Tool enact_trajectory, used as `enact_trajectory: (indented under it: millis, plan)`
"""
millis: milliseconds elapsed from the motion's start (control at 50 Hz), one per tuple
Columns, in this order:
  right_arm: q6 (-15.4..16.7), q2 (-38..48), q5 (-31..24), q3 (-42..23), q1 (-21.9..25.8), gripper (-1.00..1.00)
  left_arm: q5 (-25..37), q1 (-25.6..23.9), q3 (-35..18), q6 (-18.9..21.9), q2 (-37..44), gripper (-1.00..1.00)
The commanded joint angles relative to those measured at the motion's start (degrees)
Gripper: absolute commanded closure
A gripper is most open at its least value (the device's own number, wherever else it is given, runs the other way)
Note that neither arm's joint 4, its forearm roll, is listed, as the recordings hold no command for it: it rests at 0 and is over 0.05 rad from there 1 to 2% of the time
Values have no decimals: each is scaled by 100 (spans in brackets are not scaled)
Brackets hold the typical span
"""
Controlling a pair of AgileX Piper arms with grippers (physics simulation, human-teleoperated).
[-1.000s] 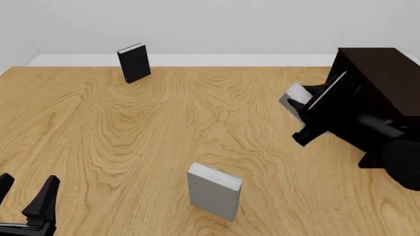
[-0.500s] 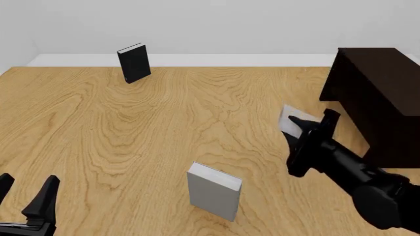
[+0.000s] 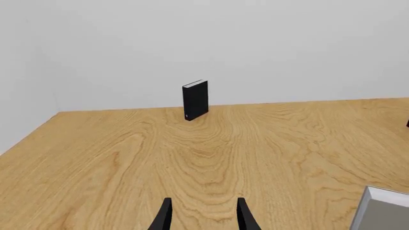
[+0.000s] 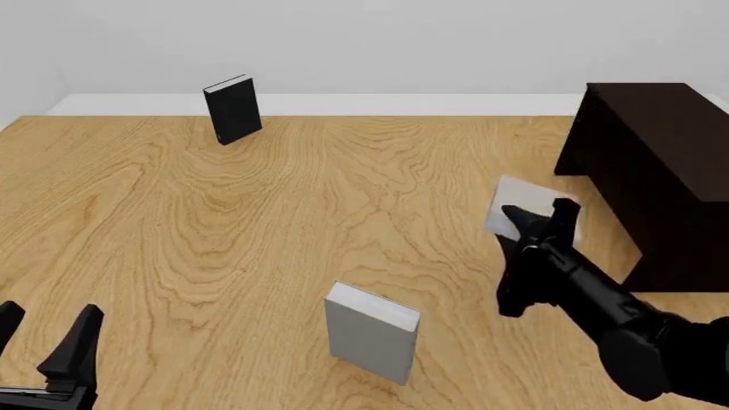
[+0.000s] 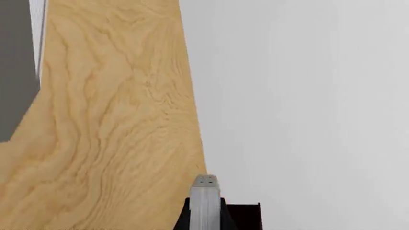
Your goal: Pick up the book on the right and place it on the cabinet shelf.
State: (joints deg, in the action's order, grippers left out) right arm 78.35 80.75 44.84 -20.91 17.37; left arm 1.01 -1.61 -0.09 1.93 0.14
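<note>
A: Right arm point(image 4: 621, 320) appearance?
B: Matte black throughout, rounded tubular link, thicker toward the base.
A: Left gripper point(image 4: 43, 350)?
B: Black too; two flat tapered fingers point(image 3: 164, 215), no visible markings or cables.

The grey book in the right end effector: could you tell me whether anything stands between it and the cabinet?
Nothing visible does. The grey book, in the right end effector, has only bare table between it and the cabinet.
</note>
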Motion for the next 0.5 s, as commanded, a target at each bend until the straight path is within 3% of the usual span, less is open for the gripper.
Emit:
enact_trajectory:
  millis: [20, 220, 500]
  plan:
    - [195, 207, 297, -159, -168, 100, 6, 5, 1, -7, -2, -100]
    - [443, 485, 411, -406, -375, 100, 2, 12, 1, -22, 2, -100]
    - [522, 621, 274, -736, -707, 100, 2, 12, 1, -31, -1, -100]
